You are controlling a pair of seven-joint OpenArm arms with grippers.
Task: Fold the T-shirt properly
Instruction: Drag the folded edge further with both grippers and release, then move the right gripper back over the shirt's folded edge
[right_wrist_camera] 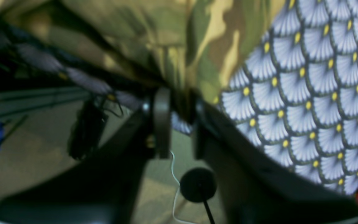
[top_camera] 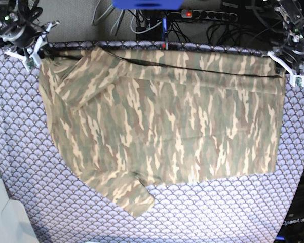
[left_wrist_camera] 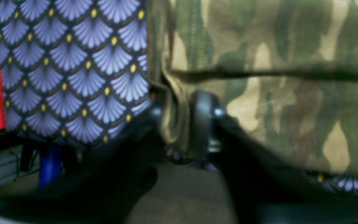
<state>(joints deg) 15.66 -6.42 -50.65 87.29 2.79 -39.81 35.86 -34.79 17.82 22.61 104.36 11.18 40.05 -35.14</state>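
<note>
Base view gives you the whole layout: the T-shirt [top_camera: 162,121] lies partly folded across the tablecloth [top_camera: 20,167], its upper edge running along the far edge of the table and one short sleeve reaching toward the near edge. Start at the far left corner. There your right gripper [top_camera: 34,54] sits on the shirt's corner, and in the right wrist view its jaws stand a little apart with a bunched wad of camouflage cloth [right_wrist_camera: 179,62] between them; the blur keeps you from telling whether the pads are pressing the fabric or just bracketing it. Move across to the far right corner and your left gripper [top_camera: 289,71] mirrors it: in the left wrist view a rolled hem of the shirt [left_wrist_camera: 260,93] sits in a modest gap between its jaws, and again you cannot tell whether it is pinched or freed. Opening both grippers at once makes sense as a way to let go of the far corners, now that the far side is folded over.

The shirt is soft, thin woven cotton by the look of it, printed in tan, olive and brown streaks, lying with shallow creases and a dark shadow line along the folded-over layer near the far edge. The tablecloth beneath is smooth, patterned in lavender fan scales with yellow dots.
</note>
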